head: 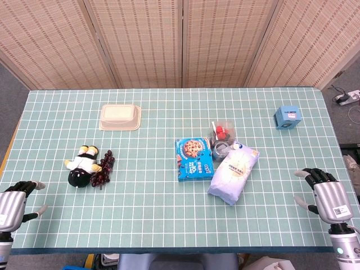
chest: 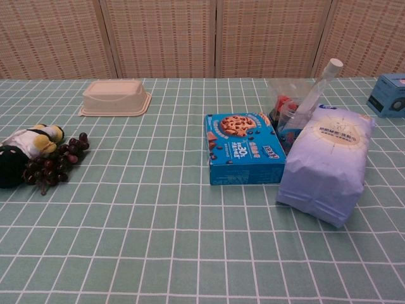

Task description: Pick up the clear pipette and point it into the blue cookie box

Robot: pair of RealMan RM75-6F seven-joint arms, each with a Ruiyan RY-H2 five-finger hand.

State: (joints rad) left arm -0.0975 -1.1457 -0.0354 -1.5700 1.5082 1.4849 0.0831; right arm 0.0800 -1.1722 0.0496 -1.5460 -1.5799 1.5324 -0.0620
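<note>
The blue cookie box (head: 194,159) (chest: 243,147) lies flat near the middle of the table. Just behind its right end, the clear pipette (chest: 315,90) leans upright out of a clear holder (head: 221,138) with red and blue items, bulb end up. My left hand (head: 15,198) hovers at the table's near left edge, fingers apart, holding nothing. My right hand (head: 325,188) is at the near right edge, likewise spread and empty. Both hands are far from the pipette and appear only in the head view.
A pale lavender bag (head: 233,169) (chest: 329,161) lies against the cookie box's right side, in front of the pipette. A beige lidded tray (head: 119,117), a penguin plush (head: 83,158) with dark grapes (head: 103,163), and a small blue box (head: 287,118) are spread around.
</note>
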